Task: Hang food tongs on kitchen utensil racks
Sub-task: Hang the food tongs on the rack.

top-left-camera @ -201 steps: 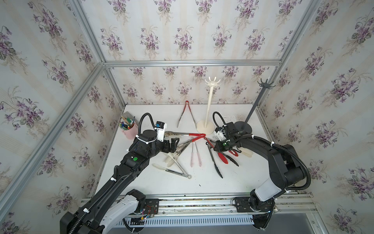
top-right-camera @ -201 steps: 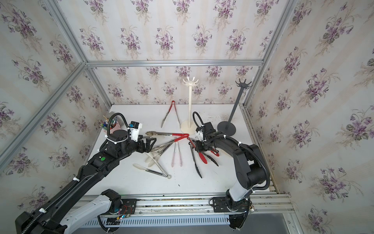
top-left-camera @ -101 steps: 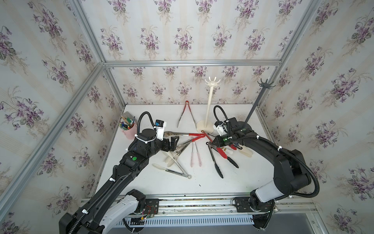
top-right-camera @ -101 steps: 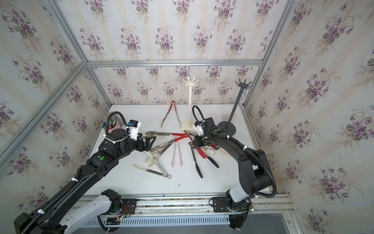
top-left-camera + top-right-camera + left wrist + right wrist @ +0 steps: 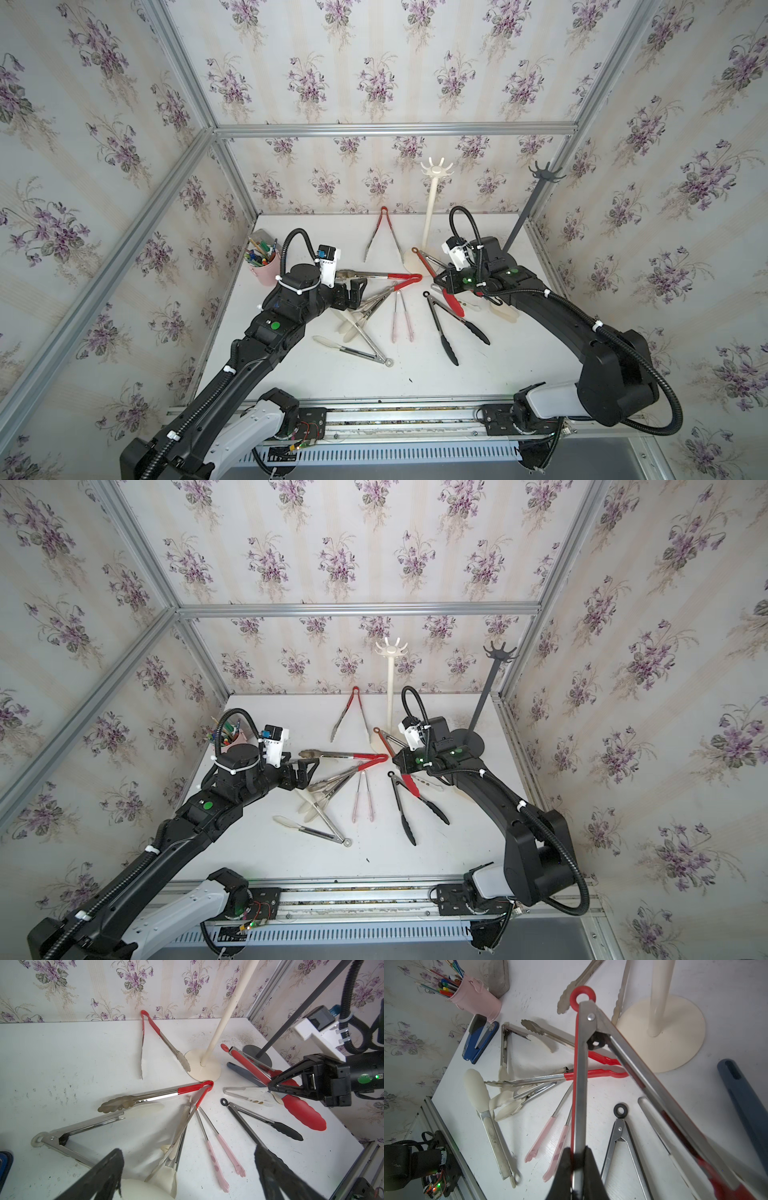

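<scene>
My right gripper (image 5: 575, 1156) is clenched on one steel arm of the red ring tongs (image 5: 580, 1084). They lie aslant between the cream rack (image 5: 430, 212) and my wrist, with the ring end toward the far side, just beside the rack's round base. My left gripper (image 5: 353, 293) is released, jaws wide, hovering over the tangle of cream tongs (image 5: 357, 353) and red-handled tongs (image 5: 399, 276) left of centre.

The table (image 5: 498, 374) gives me bare room mainly along its near edge and toward the near right corner. The middle is crowded with the pink tongs (image 5: 394, 328) and black tongs (image 5: 440, 328). The dark grey rack (image 5: 526, 212) stands tight in the far right corner, so there is little room around it. The far red tongs (image 5: 383, 212) lie at the far edge, one tip over the rim of the cream base. The pink cup (image 5: 266, 274) sits at the left edge.

My right arm (image 5: 561, 316) covers the grey rack's base in a top view, and it hides most of the blue tongs (image 5: 745, 1101) in both. I cannot tell whether the held tongs are off the table.
</scene>
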Controlling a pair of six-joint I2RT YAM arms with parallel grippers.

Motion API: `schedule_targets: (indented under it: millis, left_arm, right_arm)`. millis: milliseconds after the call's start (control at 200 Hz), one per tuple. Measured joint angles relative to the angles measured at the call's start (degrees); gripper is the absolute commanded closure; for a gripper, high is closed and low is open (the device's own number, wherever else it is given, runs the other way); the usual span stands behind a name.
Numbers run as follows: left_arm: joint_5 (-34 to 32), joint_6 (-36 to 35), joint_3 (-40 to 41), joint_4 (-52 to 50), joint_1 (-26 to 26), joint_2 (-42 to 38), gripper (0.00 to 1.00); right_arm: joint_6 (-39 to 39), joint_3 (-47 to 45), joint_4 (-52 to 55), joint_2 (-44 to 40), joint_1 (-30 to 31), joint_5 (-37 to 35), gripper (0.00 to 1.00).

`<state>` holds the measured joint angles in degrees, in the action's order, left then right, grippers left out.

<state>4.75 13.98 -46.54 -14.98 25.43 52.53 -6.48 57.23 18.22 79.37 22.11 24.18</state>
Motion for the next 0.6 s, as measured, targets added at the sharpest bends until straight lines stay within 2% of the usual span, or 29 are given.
schedule_targets:
  millis: [330, 599]
  left_arm:
    - [0.0, 0.1, 0.0, 0.0, 0.0, -0.2, 0.01]
    - [-0.2, 0.5, 0.0, 0.0, 0.0, -0.6, 0.01]
  right_arm:
    - [-1.4, -5.2, -8.4, -7.8, 0.0, -2.8, 1.00]
    - [-2.4, -11.9, -19.3, -16.1, 0.0, -5.4, 1.00]
